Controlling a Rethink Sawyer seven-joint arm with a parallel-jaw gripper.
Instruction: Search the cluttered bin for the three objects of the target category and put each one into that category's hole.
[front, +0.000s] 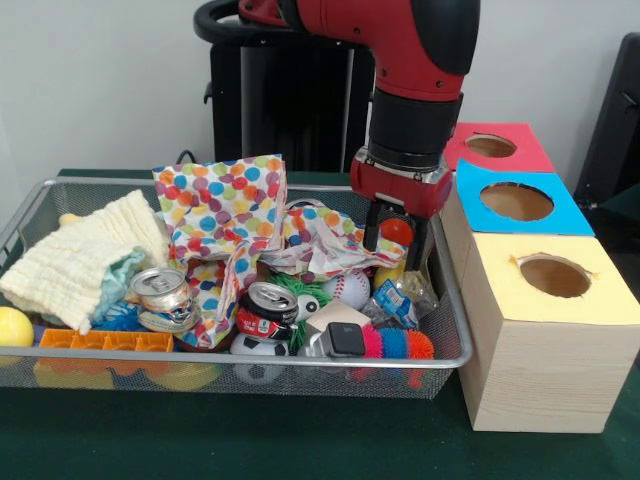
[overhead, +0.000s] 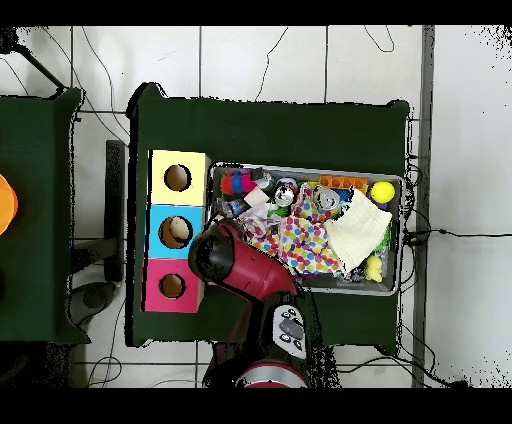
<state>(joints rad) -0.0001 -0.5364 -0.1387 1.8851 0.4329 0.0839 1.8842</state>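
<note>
Gripper (front: 397, 236) over the wire bin (front: 455, 330)
Its fingers (front: 371, 224) were open around an orange ball (front: 397, 231) — near the bin's edge beside the boxes (front: 545, 330).

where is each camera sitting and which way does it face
Front view: low across the table, facing the wire bin and the gripper open around an orange ball; the red arm drops in from above.
Overhead view: straight down on the bin; the arm reaches up from the bottom.
Both show the polka-dot paper and three hole boxes.
</note>
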